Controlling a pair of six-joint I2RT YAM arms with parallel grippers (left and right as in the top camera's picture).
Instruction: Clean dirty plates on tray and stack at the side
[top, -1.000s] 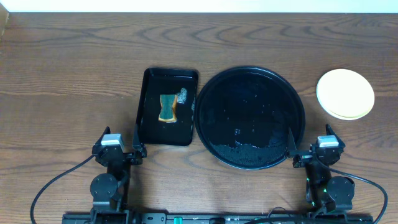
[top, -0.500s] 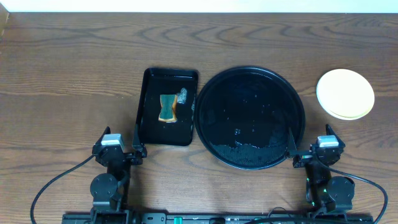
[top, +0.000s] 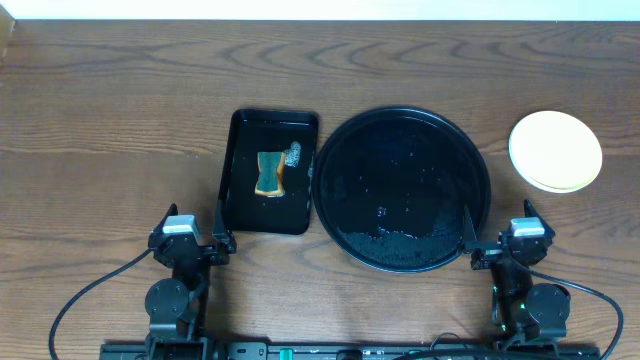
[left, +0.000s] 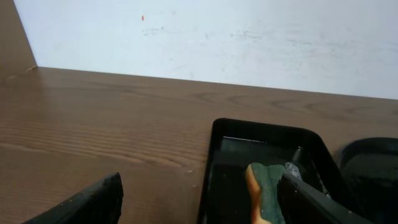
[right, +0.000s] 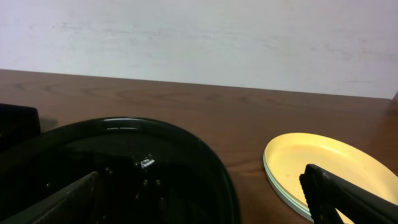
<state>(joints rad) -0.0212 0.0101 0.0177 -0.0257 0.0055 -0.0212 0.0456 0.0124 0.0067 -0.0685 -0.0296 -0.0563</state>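
Observation:
The round black tray (top: 400, 170) lies mid-table, wet with droplets and with no plate on it; its rim (right: 161, 126) fills the lower left of the right wrist view. The plates (top: 556, 150) sit stacked on the bare wood to its right, pale yellow on top. In the right wrist view a mint edge shows under the yellow plate (right: 323, 163). My left gripper (top: 192, 222) rests open near the front edge, just below the rectangular tray's left corner. By the round tray's lower right rim sits my right gripper (top: 498, 225), also open. Both hold nothing (left: 199, 202) (right: 199, 199).
A small rectangular black tray (top: 268, 172) left of the round one holds an orange-and-green sponge (top: 270, 173) and a grey scrubber wad (top: 293, 153). The sponge (left: 264, 190) shows near my left gripper's right finger. A white wall runs behind the table.

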